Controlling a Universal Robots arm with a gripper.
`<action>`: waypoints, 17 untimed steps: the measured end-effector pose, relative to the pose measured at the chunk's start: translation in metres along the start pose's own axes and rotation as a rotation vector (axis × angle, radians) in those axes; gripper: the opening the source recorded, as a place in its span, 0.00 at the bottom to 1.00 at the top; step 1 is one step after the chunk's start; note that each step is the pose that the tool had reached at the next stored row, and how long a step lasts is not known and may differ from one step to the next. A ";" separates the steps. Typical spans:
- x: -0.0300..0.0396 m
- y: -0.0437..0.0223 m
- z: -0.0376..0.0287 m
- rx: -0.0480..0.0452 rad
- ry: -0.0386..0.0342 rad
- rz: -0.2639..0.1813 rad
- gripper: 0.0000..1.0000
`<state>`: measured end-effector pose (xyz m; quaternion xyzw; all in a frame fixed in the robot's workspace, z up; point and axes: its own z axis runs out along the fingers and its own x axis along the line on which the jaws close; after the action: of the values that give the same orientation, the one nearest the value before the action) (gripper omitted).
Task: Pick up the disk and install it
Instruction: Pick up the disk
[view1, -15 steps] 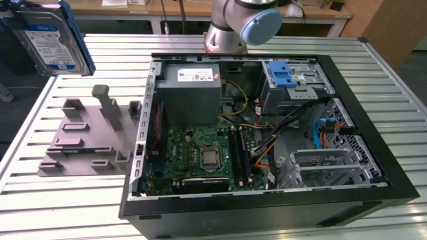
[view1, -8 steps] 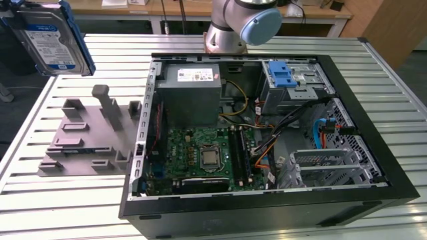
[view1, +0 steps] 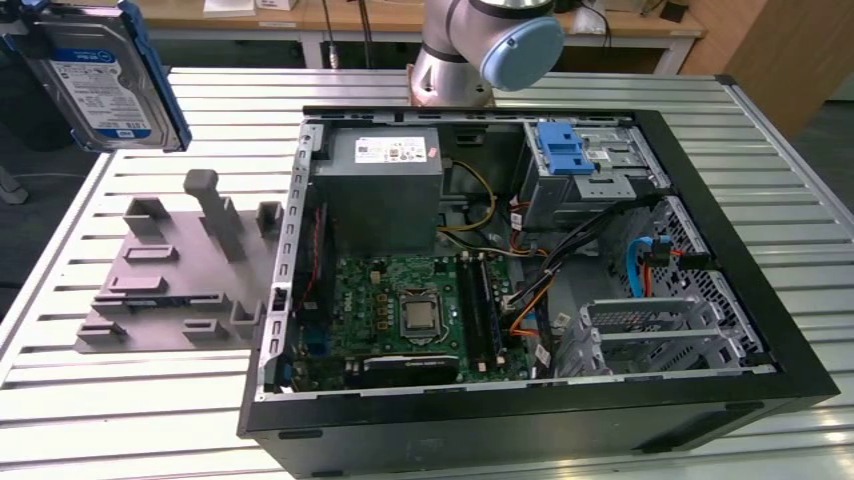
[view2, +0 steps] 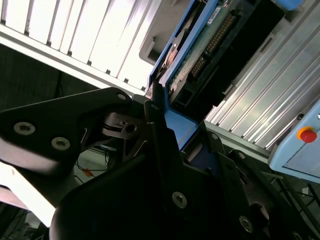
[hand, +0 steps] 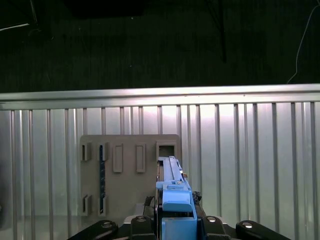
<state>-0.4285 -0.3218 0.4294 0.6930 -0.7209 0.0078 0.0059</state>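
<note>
Gripper (hand: 172, 207) clamps disk (view1: 104, 80) aloft over grey fixture (view1: 174, 270).

One disk (view1: 100, 75) is counted, clamped in the one gripper (hand: 175, 220); one grey fixture (view1: 174, 270) is seen below it, and one open computer case (view1: 534, 430) farther off.

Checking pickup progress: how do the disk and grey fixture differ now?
The disk is silver, blue-framed; the grey fixture is plain grey. The disk is clamped aloft in the end effector; the fixture lies on the table. Both are to the exterior view's left of the computer case.
</note>
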 end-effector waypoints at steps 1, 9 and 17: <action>0.0000 0.0000 -0.0002 0.0000 0.0000 0.000 0.36; 0.0001 0.0000 -0.0021 -0.0001 0.0000 0.000 0.36; 0.0001 0.0000 -0.0057 -0.0001 0.0000 0.000 0.36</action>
<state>-0.4285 -0.3218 0.4351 0.6930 -0.7209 0.0077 0.0059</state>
